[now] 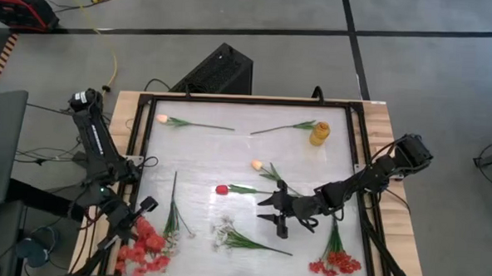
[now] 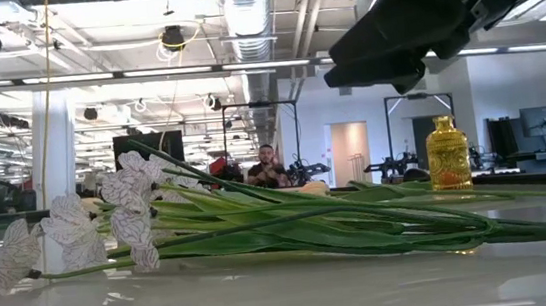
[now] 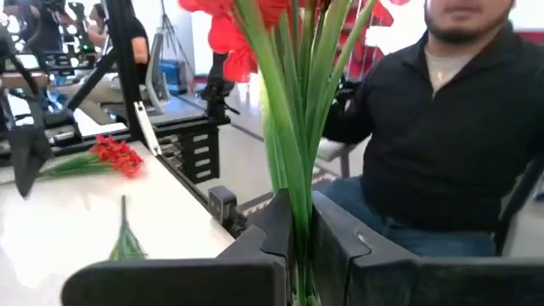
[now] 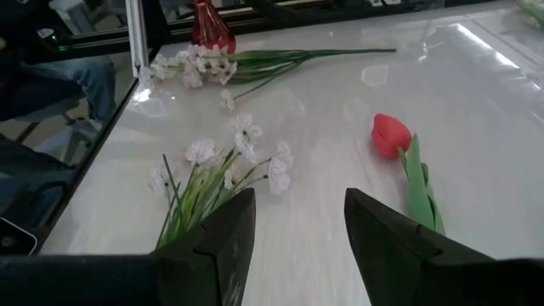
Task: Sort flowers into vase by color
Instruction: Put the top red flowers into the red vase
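Observation:
My left gripper (image 1: 136,226) is at the table's near left corner, shut on a bunch of red blossoms (image 1: 146,246) on green stems. A red vase (image 4: 208,27) stands near there; its mouth is out of view. My right gripper (image 1: 272,216) hovers open over the table's middle, touching nothing, between a white spray (image 4: 212,174) and a red tulip (image 4: 391,136), both lying flat. A yellow vase (image 1: 319,133) stands at the far right. Two peach tulips (image 1: 257,165) (image 1: 162,118), a second white spray (image 1: 174,222) and another red cluster (image 1: 334,260) lie on the table. My left gripper pinches the bunch of green stems (image 3: 297,208) between its two fingers (image 3: 255,246), partway down their length. The fingers reach in level and lie across the stems. The stems stand upright, with the red blossoms (image 3: 229,34) above the fingers. The fingers hide the stems' lower ends.
A person in a dark shirt (image 3: 442,136) sits just beyond the table's near left edge. A dark frame (image 1: 361,160) rims the table. A loose green stem (image 1: 284,127) lies beside the yellow vase. Bare tabletop (image 1: 204,153) lies between the flowers.

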Robot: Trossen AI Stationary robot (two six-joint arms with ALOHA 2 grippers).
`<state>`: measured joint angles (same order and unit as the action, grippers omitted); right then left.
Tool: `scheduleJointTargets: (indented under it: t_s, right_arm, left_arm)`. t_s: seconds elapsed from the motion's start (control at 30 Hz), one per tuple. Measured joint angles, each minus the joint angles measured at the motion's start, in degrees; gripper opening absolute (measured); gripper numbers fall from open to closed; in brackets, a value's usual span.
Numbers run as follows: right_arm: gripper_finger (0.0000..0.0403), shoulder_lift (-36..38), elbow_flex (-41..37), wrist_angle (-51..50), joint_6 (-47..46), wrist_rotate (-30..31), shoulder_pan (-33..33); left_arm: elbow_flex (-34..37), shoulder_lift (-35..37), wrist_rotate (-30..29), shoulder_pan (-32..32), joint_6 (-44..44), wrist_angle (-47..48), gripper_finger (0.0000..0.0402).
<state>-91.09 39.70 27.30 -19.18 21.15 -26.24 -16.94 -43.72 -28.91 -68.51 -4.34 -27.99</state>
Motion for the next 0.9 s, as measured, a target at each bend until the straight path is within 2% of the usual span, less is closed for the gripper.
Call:
scheduleJointTargets:
  t_s: [0.13, 0.23, 0.4, 0.6, 0.9]
  right_arm:
    - [0.0209, 0.00, 0.00, 0.78, 0.23, 0.00, 0.00]
    - [0.0209, 0.00, 0.00, 0.90, 0.22, 0.00, 0.13]
    - [0.0209, 0.00, 0.00, 1.10, 0.22, 0.00, 0.13]
    - [0.0209, 0.00, 0.00, 1.10, 0.22, -0.01, 0.13]
    - [0.0209, 0.00, 0.00, 1.53, 0.22, -0.02, 0.13]
  left_arm:
    - [7.62, 2.29, 0.08, 0.00, -0.59, -13.16, 0.0004]
    - [10.99, 4.21, 0.07, -0.07, -0.70, -16.25, 0.0002]
    - [13.12, 7.24, 0.54, -0.06, -2.23, -16.47, 0.0002]
    - [13.17, 9.33, 6.11, -0.07, -2.23, -14.94, 0.0013]
    - [13.15, 12.07, 6.21, -0.07, -2.94, -9.08, 0.0052]
